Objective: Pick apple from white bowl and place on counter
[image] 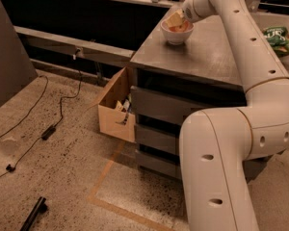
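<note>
The white bowl (176, 36) stands on the grey counter (202, 57) near its far left corner. A bit of the pinkish-red apple (179, 28) shows inside the bowl, mostly covered by the gripper. My gripper (175, 20) reaches down from the right into the top of the bowl, right over the apple. The white arm runs from the lower right up over the counter to the bowl.
A green and white snack bag (277, 36) lies at the counter's far right. A tan cardboard box (114, 112) stands on the floor against the cabinet's left side, by the drawers (164, 105). A cable with a power brick (48, 131) and a black bar (33, 214) lie on the floor.
</note>
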`<state>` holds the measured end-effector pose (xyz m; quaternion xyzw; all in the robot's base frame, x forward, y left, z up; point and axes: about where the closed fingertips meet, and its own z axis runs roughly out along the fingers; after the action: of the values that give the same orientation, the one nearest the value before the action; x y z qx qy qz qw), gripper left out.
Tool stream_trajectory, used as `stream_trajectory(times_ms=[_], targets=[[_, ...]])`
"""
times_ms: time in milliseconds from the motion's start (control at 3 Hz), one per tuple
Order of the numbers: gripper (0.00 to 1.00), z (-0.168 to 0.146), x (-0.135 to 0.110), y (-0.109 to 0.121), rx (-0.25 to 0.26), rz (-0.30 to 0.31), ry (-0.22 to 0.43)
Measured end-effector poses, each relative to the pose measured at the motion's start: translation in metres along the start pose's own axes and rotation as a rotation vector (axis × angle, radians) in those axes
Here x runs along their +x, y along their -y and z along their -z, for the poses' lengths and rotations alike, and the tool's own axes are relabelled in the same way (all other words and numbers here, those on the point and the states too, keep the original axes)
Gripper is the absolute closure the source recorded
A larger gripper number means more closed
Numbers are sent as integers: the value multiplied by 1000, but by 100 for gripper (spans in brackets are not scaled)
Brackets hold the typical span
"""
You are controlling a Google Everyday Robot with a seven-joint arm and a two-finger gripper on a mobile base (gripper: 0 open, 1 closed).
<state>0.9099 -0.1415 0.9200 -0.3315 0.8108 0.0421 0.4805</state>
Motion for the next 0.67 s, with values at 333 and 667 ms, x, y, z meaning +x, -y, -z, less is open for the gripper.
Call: stream_trajectory(times_ms=[333,667], targets=[[100,11,-17,3,17,18,27],[100,36,-23,17,40,6,49]])
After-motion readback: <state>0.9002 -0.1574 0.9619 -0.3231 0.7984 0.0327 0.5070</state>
